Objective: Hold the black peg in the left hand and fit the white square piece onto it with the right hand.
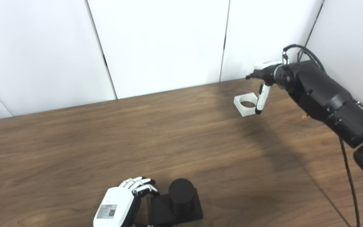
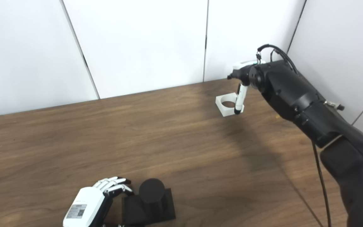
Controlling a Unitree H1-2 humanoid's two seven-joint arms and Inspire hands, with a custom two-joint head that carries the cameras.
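Observation:
The black peg [image 1: 181,193], a short cylinder on a square black base [image 1: 161,210], stands at the table's near edge. My left hand [image 1: 121,205] lies right beside it, with curled fingers [image 1: 139,184] at the base's far left corner. Its thumb is hidden, so I cannot see a grip. The white square piece [image 1: 242,109], with a round hole, lies flat at the far right of the table. My right hand [image 1: 265,74] hovers over its right edge, mostly hidden behind the black wrist. One straight finger [image 1: 261,97] points down to the piece's right corner.
The brown wooden table [image 1: 137,142] is bounded by white wall panels [image 1: 162,44] at the back and right. My right forearm [image 1: 323,94] stretches over the table's right side, with a thin black cable [image 1: 348,176] hanging from it.

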